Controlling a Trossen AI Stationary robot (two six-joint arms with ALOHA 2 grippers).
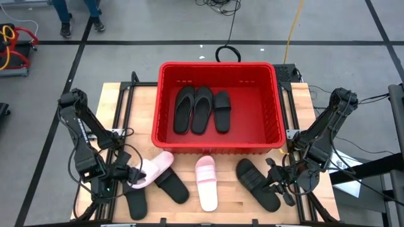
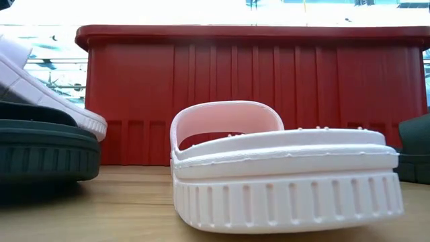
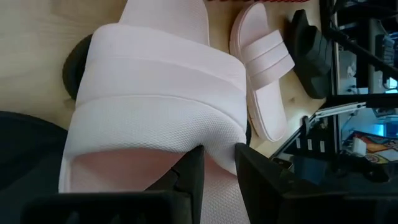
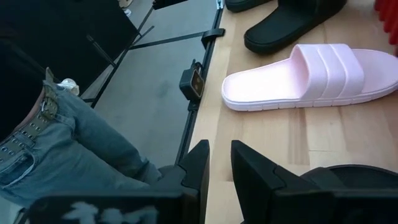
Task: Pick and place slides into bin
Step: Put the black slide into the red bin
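Three black slides [image 1: 202,109] lie in the red bin [image 1: 165,129]. On the table [image 1: 227,195] – two pink, three black, one black half hidden under the pink slide [image 1: 153,169] that the left gripper [image 1: 128,174] is at. The right gripper [image 1: 282,180] hovers narrowly apart, empty.

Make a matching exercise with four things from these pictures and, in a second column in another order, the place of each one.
Things:
1. three black slides
2. pink slide lying alone
3. left gripper
4. right gripper

Places:
A. at the tilted pink slide that rests on a black slide
B. inside the red bin
C. on bare wood in front of the bin
D. by the black slide near the table's right edge

Pairs: 1-B, 2-C, 3-A, 4-D
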